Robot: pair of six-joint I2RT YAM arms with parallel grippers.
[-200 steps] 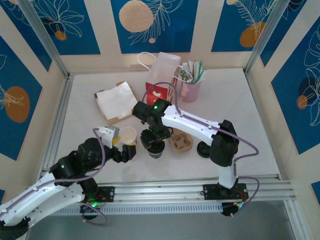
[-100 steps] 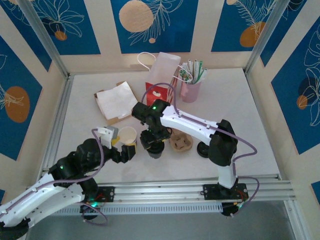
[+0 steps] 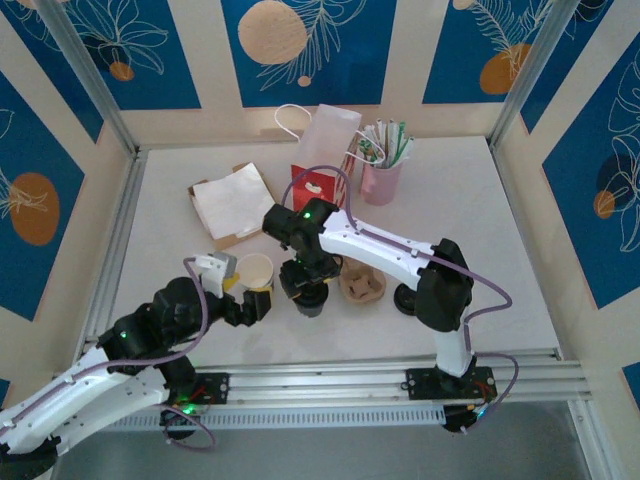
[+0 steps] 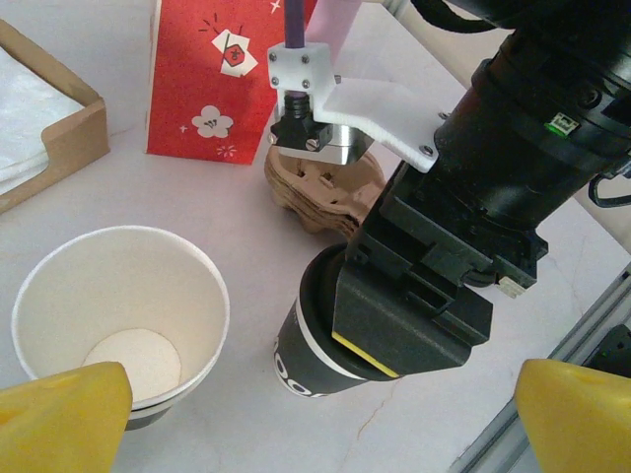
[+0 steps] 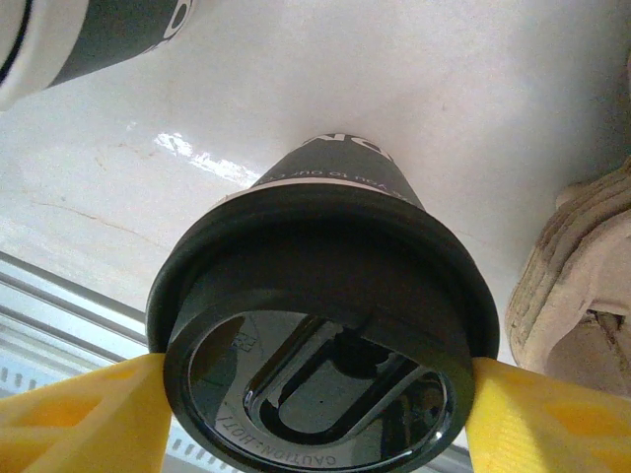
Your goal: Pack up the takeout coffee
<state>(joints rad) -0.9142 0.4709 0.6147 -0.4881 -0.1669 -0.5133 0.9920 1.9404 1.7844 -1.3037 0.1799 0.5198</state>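
The takeout coffee cup [image 3: 256, 270] stands open on the table, off-white inside with a rolled rim [image 4: 118, 315]. My left gripper [image 3: 247, 287] is open, its yellow fingertips [image 4: 64, 419] wide apart, the left one just in front of that cup. To its right stands a dark cup [image 4: 306, 360] with white lettering and a black lid [image 5: 315, 335]. My right gripper [image 3: 308, 295] comes down on it from above. Its yellow fingers [image 5: 84, 419] press both sides of the lid, shut on it.
A brown pulp cup carrier [image 3: 362, 283] lies right of the dark cup, with a loose black lid [image 3: 408, 298] beyond it. A red bag [image 3: 318, 185], a white paper bag [image 3: 325, 135], a pink cup of straws [image 3: 382, 170] and a napkin box [image 3: 232, 205] stand behind.
The right arm's elbow has eased slightly left; the gripper stays on the lid. The left arm and the open cup have not moved.
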